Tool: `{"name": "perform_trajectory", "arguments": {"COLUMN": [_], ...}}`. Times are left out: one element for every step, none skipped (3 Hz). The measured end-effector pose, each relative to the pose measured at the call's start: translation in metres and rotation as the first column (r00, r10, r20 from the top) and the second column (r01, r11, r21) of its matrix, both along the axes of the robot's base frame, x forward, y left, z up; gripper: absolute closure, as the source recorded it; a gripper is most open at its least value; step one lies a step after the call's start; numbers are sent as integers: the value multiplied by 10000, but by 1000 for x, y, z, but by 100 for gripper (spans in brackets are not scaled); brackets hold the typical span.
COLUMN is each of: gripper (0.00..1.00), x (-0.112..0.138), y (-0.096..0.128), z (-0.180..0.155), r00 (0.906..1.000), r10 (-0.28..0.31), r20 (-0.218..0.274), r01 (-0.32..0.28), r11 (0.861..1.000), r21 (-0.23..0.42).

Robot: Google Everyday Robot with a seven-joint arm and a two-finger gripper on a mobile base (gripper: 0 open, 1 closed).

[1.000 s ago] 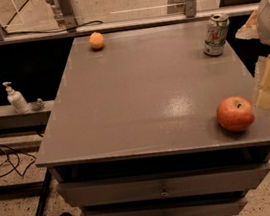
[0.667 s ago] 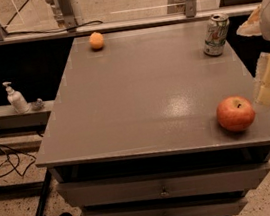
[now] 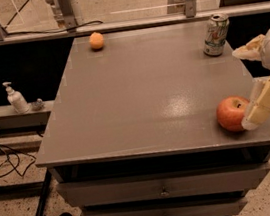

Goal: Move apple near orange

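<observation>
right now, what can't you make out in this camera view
- Gripper, at the table's right edge: arm cut off by the frame.
- Apple: right side hidden behind the gripper's lower finger; contact unclear.
- Can: label too small to read.

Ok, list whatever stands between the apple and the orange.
Nothing visible does. The round red apple sits front right beside the open gripper; the small pale orange fruit sits back left. The silver-green drink can stands back right, off that path.
</observation>
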State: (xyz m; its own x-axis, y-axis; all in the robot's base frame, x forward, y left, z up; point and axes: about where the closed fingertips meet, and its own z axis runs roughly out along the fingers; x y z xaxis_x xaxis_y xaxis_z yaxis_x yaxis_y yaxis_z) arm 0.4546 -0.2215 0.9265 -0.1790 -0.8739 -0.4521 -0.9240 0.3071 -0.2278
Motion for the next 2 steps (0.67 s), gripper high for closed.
{"name": "perform_trajectory", "arguments": {"gripper": [0, 0], "x": [5, 12], "y": [3, 7], "z": [-28, -52], "r00": [9998, 9995], "r10": [161, 300], "r20": [106, 44], "r01": [-169, -303], "r11": [9967, 9906], "r21": [796, 1337]}}
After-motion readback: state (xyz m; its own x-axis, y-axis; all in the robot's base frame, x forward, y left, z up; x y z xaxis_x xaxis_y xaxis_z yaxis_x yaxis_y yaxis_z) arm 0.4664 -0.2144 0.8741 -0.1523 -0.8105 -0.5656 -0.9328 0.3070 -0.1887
